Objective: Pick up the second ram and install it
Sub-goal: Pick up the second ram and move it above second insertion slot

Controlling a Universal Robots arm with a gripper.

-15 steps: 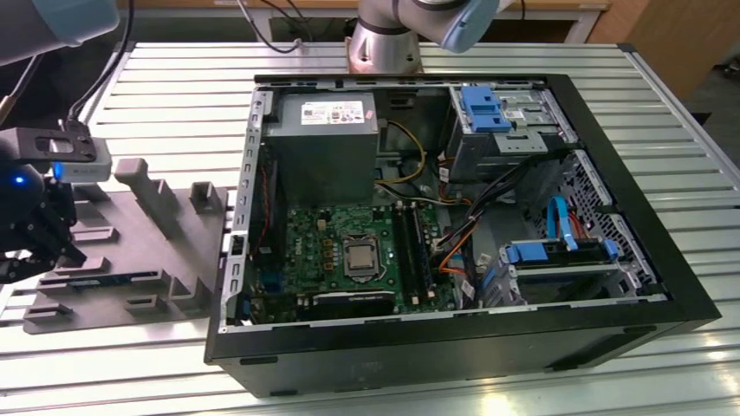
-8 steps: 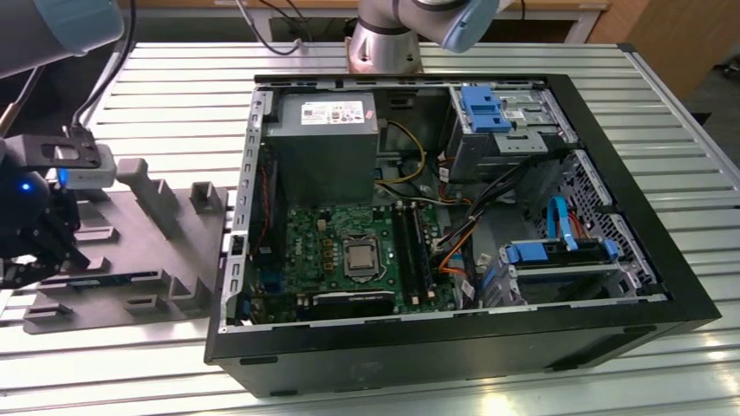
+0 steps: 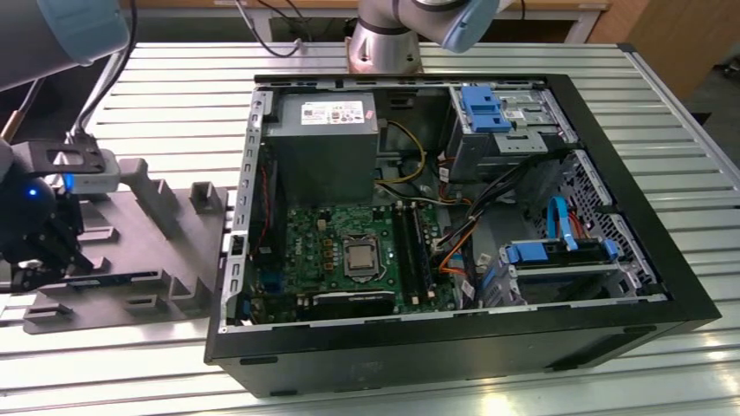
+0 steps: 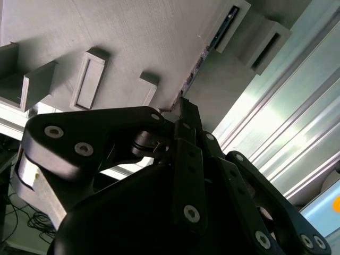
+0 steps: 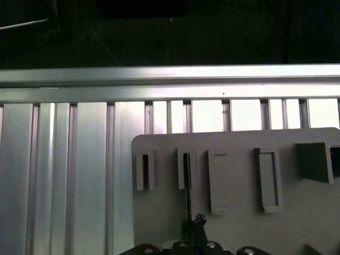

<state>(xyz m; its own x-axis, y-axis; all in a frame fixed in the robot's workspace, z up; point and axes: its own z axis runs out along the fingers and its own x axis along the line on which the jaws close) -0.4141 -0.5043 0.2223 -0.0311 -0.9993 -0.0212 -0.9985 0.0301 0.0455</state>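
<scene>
At the exterior view's left, over the grey holder (image 3: 173, 251), my gripper (image 3: 47, 264) stands well apart from the computer case (image 3: 463, 347). Its fingers (image 4: 187, 119) are narrow, and beside them I see the second ram (image 5: 187, 186) on its thin edge, in a slot of the holder. Its long axis runs straight away from the fingertips, along the slot. I judge it not yet pinched.

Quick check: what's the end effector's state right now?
The end effector is closed and empty; the second ram stands on edge in a slot of the grey fixture.
</scene>
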